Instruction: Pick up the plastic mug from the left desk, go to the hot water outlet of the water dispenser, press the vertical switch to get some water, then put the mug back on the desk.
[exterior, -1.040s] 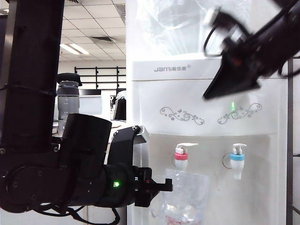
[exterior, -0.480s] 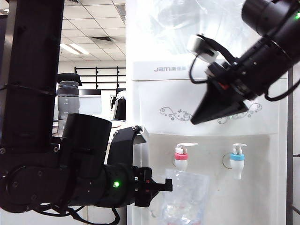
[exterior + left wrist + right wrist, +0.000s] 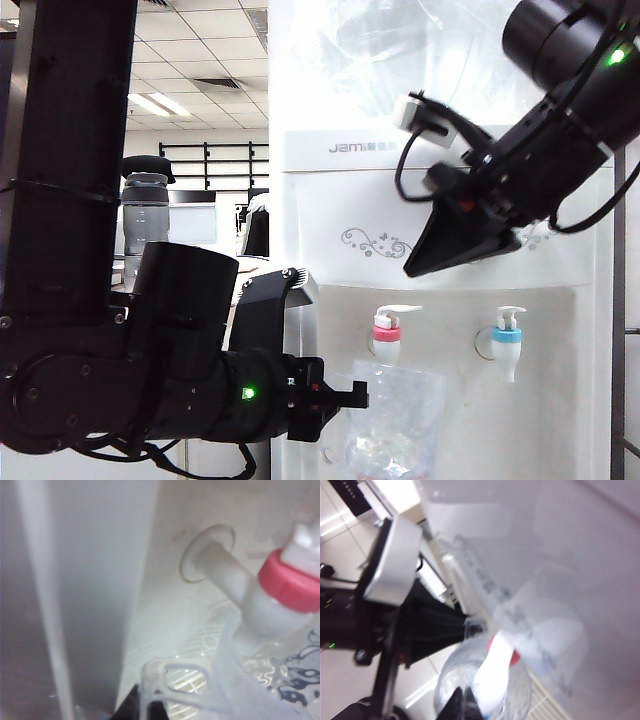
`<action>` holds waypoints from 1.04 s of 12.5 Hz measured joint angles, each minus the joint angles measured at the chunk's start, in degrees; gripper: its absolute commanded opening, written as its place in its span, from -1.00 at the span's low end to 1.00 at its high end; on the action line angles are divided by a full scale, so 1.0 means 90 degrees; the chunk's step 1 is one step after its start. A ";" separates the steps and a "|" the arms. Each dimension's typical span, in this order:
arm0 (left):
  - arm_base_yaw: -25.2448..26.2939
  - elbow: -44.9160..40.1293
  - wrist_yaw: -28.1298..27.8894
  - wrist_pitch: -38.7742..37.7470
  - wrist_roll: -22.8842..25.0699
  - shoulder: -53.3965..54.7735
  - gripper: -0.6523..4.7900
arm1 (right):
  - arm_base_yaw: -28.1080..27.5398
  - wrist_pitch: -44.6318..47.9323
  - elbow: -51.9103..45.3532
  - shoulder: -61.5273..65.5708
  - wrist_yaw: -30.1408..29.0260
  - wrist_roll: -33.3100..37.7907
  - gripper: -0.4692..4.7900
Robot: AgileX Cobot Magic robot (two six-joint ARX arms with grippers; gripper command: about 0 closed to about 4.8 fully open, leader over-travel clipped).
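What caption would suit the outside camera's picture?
Left gripper holds the plastic mug under the hot water outlet while the shut right gripper hovers above its vertical switch.

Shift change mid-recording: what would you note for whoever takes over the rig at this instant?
Left gripper: shut on the plastic mug by its handle, under the hot water outlet.
Right gripper: shut, empty, in front of the water dispenser, above the vertical switch, not touching it.
Done: mug picked up and placed under the red-collared tap.
Left: press the switch, fill, return the mug to the desk.
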 measured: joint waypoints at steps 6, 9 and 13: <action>0.0000 0.0000 0.0000 0.0000 0.0000 0.0000 -0.78 | 0.0002 0.0119 0.0000 0.0420 0.0010 0.0041 -0.84; 0.0000 0.0000 0.0000 0.0000 0.0000 0.0000 -0.78 | 0.0005 0.0119 0.0000 0.0466 0.0056 0.0039 -0.84; 0.0000 0.0000 0.0000 -0.0002 0.0000 0.0000 -0.78 | 0.0015 0.0129 0.0000 0.0505 0.0136 0.0039 -0.84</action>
